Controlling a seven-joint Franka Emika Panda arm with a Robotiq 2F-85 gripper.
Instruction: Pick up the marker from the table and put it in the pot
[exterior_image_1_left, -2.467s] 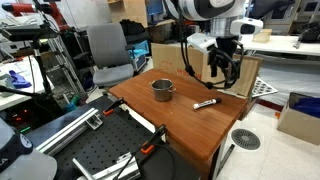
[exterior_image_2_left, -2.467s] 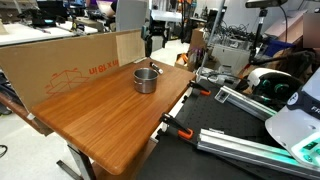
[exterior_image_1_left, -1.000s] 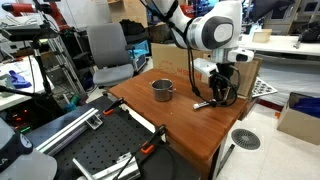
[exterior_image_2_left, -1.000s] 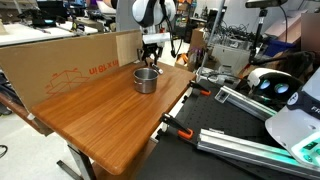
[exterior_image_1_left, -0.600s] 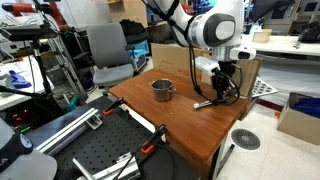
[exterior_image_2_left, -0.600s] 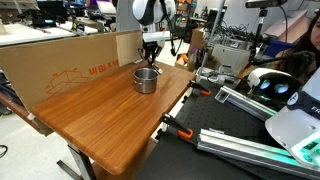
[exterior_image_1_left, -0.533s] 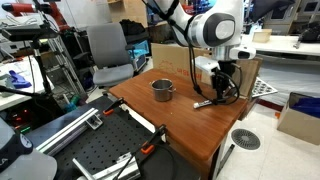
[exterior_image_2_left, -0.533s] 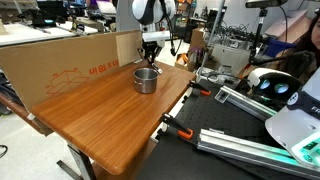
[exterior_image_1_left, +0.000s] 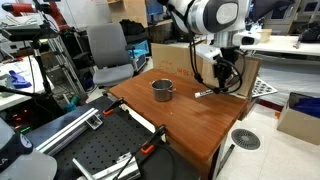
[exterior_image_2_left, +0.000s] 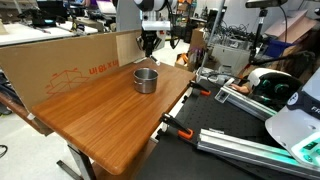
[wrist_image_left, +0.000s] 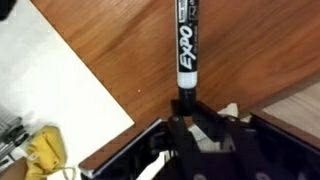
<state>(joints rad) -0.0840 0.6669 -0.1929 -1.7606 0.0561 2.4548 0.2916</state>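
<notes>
Black marker (wrist_image_left: 188, 40), clamped at one end by the tool (wrist_image_left: 187, 108), seems to hang just clear of the bench (exterior_image_1_left: 190, 125), between the pot (exterior_image_1_left: 163, 90) and a bench edge. Best to carry it high enough that the free end clears the rim, centre it over the opening, tip that end down, then release low. In both exterior views the steel pot looks empty.
</notes>
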